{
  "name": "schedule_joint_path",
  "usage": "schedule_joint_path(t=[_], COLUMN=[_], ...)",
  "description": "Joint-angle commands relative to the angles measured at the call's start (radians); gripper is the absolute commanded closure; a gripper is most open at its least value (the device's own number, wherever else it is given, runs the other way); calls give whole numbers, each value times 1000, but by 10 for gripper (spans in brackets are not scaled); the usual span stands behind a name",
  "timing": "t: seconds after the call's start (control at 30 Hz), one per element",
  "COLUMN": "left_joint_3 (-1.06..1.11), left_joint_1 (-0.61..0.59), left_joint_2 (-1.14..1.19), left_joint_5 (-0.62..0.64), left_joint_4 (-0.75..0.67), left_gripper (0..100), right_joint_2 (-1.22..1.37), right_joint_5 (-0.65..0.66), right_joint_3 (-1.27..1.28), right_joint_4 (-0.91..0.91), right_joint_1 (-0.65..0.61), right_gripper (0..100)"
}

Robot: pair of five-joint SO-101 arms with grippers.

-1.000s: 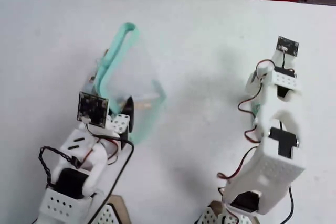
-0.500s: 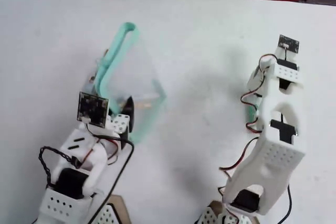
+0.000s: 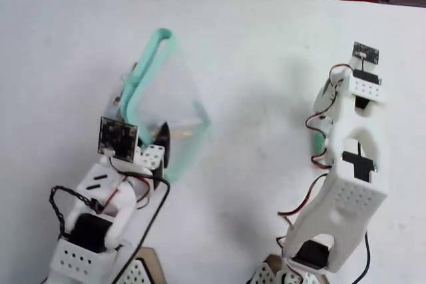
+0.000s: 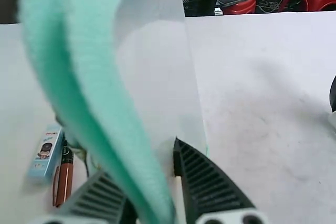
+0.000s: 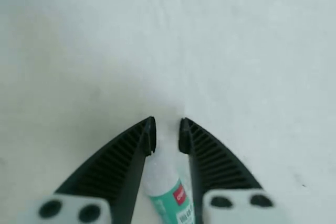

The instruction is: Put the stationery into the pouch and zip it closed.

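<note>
The pouch (image 3: 160, 94) is clear plastic with a teal zip band (image 4: 79, 77). One end of it is raised off the white table. My left gripper (image 4: 144, 166) is shut on the teal band at the near end of the pouch (image 4: 157, 77), and shows in the high view as the left gripper (image 3: 160, 141). A blue eraser (image 4: 46, 150) and a brown pen (image 4: 63, 177) lie by the pouch; whether they are inside it is unclear. My right gripper (image 5: 166, 132) is slightly open above a white and green glue stick (image 5: 167, 192) on the table's right side. A green bit of the glue stick (image 3: 318, 143) shows beside that arm.
The white table (image 3: 253, 64) is bare between the two arms and toward the far edge. Red stools and a dark floor lie beyond that edge. The arms' bases stand at the near edge.
The right arm's wrist has shifted a little away from its base, toward the far side. The left arm and the pouch have stayed put.
</note>
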Motion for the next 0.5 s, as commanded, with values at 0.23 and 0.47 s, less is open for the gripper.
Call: schedule_joint_path(t=[0.23,0.47], left_joint_3=[115,115], left_joint_1=[-4,22], left_joint_2=[12,12], left_joint_5=[-2,-2], left_joint_4=[-169,-167], left_gripper=[970,970], right_joint_2=[-13,-93], right_joint_5=[210,313], right_joint_3=[-133,-199], right_joint_4=[142,297], right_joint_1=[-25,-64], right_gripper=[822,822])
